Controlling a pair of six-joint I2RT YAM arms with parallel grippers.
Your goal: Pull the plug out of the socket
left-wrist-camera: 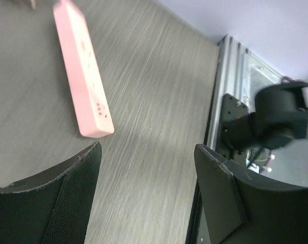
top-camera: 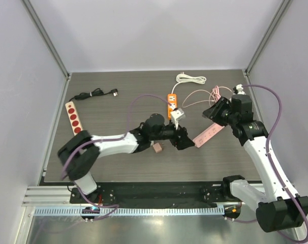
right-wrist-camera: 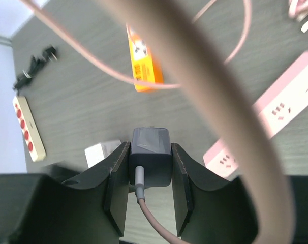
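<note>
From above, we see the pink power strip (top-camera: 209, 133) lying slantwise on the table (top-camera: 108, 152), at about 3 o'clock from its middle. The left gripper (top-camera: 187, 141) sits just beside the strip's near end, at its 8 o'clock. The right gripper (top-camera: 211, 114) hangs over the far half, and a pale pink cable (top-camera: 199, 96) loops away toward 11 o'clock. At 12 o'clock from the middle lies an orange power strip (top-camera: 172, 101) with the left arm's white wrist camera (top-camera: 177, 116) at its near end. Out at 9 o'clock lies a cream strip with red sockets (top-camera: 73, 117). A black cord (top-camera: 95, 93) lies at 11 o'clock and a coiled white cord (top-camera: 190, 78) at 1 o'clock. A small brown block (top-camera: 157, 148) rests at 6 o'clock of the left arm's wrist.

In the left wrist view, the fingers (left-wrist-camera: 78, 178) stand wide apart, with tabletop showing between them. The pink strip runs down from 11 o'clock, its end just short of one fingertip.

In the right wrist view, the fingers (right-wrist-camera: 116, 178) are clamped on the grey plug (right-wrist-camera: 150, 157) — its cord leaves toward 6 o'clock. The plug is held apart from the pink strip, which lies at 3 o'clock with its sockets up. The blurred pink cable crosses close to the lens and hides part of that strip. The orange strip sits at 12 o'clock, a white cube at 8 and the cream strip at 9.
</note>
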